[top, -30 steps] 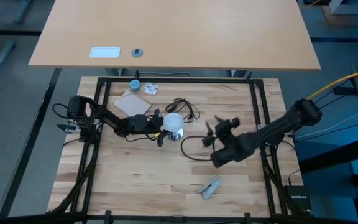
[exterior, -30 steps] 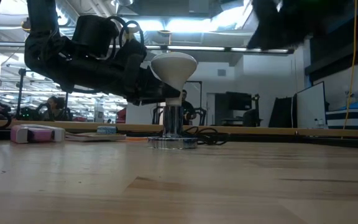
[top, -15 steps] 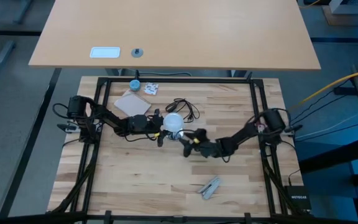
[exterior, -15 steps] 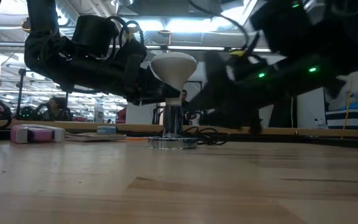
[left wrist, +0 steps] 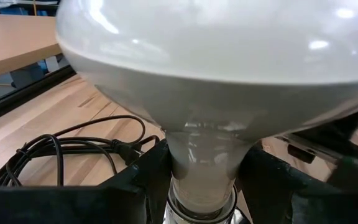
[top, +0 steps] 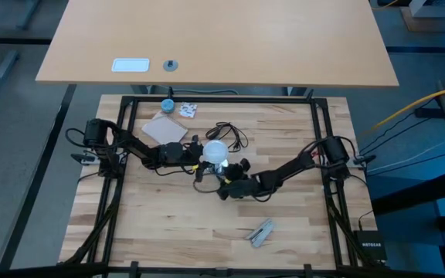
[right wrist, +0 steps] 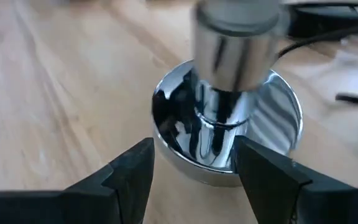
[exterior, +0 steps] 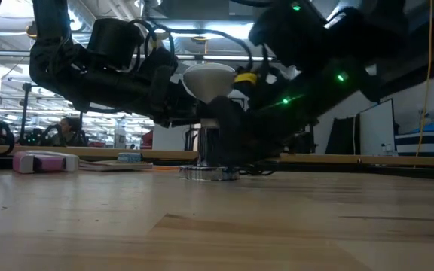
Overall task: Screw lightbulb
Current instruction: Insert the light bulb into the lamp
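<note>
Lightbulb (exterior: 210, 81) upright in chrome socket (right wrist: 229, 124), left hand (left wrist: 197, 180) around neck.

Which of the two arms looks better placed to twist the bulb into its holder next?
The left. The left gripper already clamps the lightbulb at its neck, while the right gripper sits open low around the shiny base, suited to steadying.

I can read just one word: "NETGEAR" in white letters on the small black box (top: 370, 249) sitting off the table's near right corner. I can make out no other text, label or number.
</note>
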Action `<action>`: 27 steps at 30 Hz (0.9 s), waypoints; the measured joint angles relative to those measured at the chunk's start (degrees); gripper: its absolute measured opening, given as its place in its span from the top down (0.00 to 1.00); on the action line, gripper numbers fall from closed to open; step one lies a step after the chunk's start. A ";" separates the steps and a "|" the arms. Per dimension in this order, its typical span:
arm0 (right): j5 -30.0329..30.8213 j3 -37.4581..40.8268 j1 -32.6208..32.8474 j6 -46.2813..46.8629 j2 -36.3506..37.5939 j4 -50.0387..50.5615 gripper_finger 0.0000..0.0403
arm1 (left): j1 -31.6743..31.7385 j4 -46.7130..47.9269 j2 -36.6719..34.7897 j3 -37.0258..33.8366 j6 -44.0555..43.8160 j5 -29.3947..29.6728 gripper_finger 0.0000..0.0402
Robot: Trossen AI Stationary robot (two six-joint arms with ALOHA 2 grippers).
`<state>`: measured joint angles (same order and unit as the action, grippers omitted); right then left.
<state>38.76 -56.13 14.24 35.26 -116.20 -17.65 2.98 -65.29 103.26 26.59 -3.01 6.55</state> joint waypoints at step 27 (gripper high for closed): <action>0.61 -6.85 -0.13 -8.82 -0.31 17.55 0.44 | 0.00 0.13 0.00 0.00 -0.21 0.02 0.61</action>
<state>39.38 -62.97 14.11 26.45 -116.51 -0.10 2.98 -65.17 103.26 26.59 -3.22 6.57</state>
